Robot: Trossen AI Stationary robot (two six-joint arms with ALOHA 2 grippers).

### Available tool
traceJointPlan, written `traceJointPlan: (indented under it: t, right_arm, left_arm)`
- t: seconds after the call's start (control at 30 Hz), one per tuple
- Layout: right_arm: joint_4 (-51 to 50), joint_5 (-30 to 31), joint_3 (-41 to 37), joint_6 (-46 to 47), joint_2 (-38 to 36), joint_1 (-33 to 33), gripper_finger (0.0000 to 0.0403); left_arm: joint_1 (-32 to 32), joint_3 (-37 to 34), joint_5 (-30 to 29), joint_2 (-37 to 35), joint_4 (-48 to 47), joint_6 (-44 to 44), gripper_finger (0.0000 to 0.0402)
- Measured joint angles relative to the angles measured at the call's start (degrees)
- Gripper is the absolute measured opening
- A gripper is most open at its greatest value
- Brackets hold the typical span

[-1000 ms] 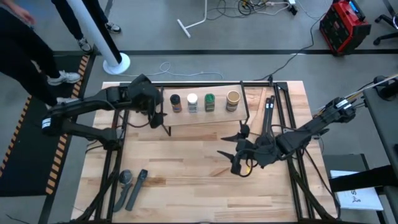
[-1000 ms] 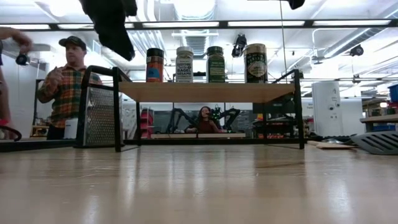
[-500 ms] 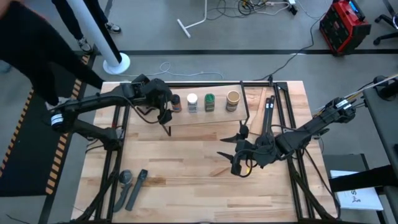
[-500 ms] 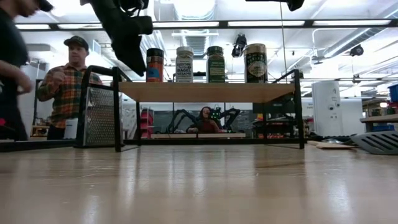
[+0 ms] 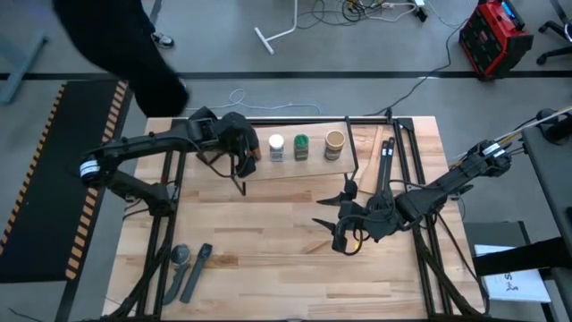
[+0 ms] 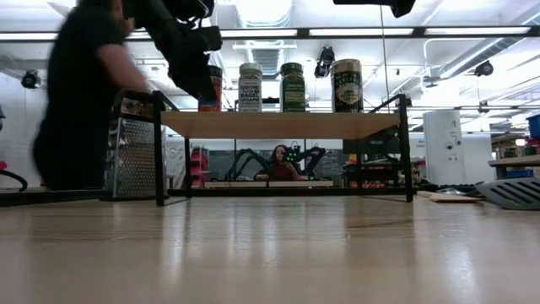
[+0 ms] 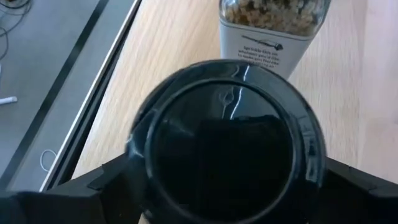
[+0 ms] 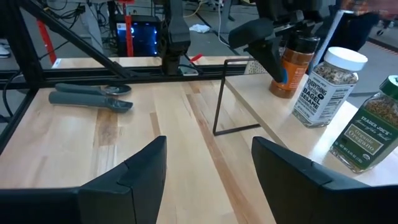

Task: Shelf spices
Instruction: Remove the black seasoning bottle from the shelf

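Note:
Four spice jars stand upright in a row on the light-wood shelf [image 5: 299,164]: black-topped [image 7: 230,143], white-topped [image 5: 276,146], green [image 5: 301,146] and tan-topped [image 5: 334,143]. They also show in the low view on the shelf [image 6: 283,125]. My left gripper [image 5: 243,150] is open at the shelf's left end, over the black-topped jar. One finger stands on each side of the jar's lid. It covers most of that jar in the low view [image 6: 196,63]. My right gripper [image 5: 344,228] is open and empty, high over the table in front of the shelf. My left gripper comes from above and slants down over the black lid [image 7: 230,143]. Its fingers [image 7: 99,186] stand beside the lid's two sides. I cannot tell whether they touch it. The jar stands upright on the shelf.
A metal box grater [image 6: 135,160] stands behind the shelf's left leg. Two grey kitchen tools [image 5: 189,268] lie at the table's near left. A dark spatula [image 5: 384,165] lies right of the shelf. A person [image 6: 84,93] passes beyond the table's far left.
My left gripper has moved toward the table's right edge along the shelf and a little down, from beside the shelf's left end to over the black-topped jar. A person has walked past behind the table's far left corner.

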Motion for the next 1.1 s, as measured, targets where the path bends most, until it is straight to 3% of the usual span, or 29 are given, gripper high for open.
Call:
traceJointPlan:
  t: [0.27,0.6,0.93,1.1]
  right_arm:
    - [0.0,0.0,-0.2,0.0,0.0,0.0,0.0224]
    - [-0.2,0.0,-0.4,0.0,0.0,0.0,0.0209]
    - [-0.6,0.5,-0.9,0.9,0.0,0.0,0.0213]
    - [-1.1,0.6,-0.9,0.9,-0.3,0.0,0.0206]
  left_arm:
    - [0.0,0.0,-0.3,1.1,0.6,0.1,0.0297]
    - [0.0,0.1,-0.4,1.1,1.0,-1.2,0.0145]
    - [-0.9,0.0,7.0,-3.7,-2.2,-6.3,0.0144]
    - [-6.9,0.0,11.8,-7.7,-3.2,-11.4,0.0144]
